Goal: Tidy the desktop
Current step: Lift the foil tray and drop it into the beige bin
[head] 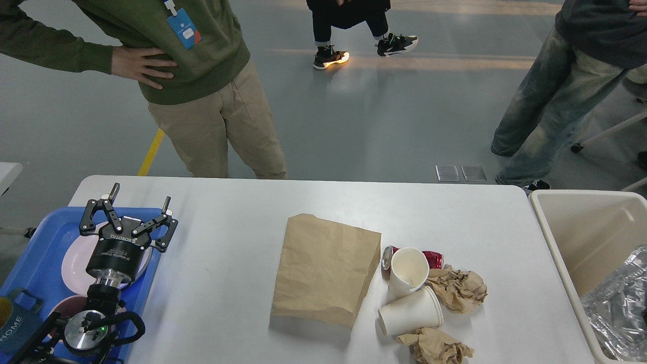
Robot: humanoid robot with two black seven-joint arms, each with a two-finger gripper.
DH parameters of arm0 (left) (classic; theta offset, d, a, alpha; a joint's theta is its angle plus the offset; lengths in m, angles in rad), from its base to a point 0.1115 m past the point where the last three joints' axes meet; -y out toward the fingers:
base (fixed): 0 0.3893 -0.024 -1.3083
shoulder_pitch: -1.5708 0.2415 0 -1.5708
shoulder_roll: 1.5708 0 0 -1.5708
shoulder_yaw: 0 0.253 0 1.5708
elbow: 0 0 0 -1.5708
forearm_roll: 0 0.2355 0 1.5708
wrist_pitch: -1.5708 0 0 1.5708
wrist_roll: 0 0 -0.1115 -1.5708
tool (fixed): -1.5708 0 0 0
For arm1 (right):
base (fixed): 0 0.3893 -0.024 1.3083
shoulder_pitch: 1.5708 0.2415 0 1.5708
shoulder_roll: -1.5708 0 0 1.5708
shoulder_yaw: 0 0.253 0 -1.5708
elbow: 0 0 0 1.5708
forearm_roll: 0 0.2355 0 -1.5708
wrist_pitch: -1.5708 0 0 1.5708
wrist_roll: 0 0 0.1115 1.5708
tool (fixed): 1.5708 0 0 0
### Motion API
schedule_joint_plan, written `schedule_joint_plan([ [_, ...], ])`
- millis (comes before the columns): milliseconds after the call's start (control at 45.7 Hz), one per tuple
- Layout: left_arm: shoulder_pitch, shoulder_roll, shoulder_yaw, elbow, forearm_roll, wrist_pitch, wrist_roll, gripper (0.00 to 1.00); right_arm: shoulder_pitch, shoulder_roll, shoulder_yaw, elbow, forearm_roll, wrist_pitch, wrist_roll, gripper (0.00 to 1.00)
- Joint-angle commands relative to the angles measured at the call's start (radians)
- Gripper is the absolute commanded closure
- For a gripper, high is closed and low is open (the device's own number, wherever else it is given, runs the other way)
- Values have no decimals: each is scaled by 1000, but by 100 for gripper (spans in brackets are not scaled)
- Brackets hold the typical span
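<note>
The white tabletop (227,263) fills the lower part of the view, its far edge running in front of three people standing on the grey floor. At its left end sits a blue tray (38,258) holding a pale plate (73,263), a darker dish (68,306) nearer the front, and a blue mug (17,323) at the corner. The left tool (139,202) hangs over that tray with its fingers spread wide and nothing between them. The right tool is out of sight. Off the right edge stands a beige bin (581,237) with crumpled clear plastic in its near end. A flat brown paper bag (323,268) lies mid-tabletop. Just right of it cluster two white paper cups, one upright (407,270) and empty, one on its side (410,311), with a red can (432,259) behind and two brown paper wads (457,288) (437,346) beside them. Between tray and bag the surface lies bare, as does the far strip
</note>
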Motion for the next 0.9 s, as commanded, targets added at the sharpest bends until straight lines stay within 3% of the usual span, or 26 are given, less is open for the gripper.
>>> schedule_joint_plan([
  [0,0,0,0,0,0,0,1,3,-11,18,0,0,0,-3,-1,100],
  [153,0,0,-1,0,0,0,1,3,-6,29,3,0,2,-17,1,100],
  [306,0,0,0,0,0,0,1,3,-2,44,0,2,2,-95,1,19],
  [372,0,0,-1,0,0,-2,1,3,-2,55,2,4,3,-118,1,1],
  [656,0,0,-1,0,0,-2,1,3,55,29,9,79,3,-115,1,0],
  [875,0,0,0,0,0,-2,1,3,250,-109,-28,380,-32,-96,-2,0],
])
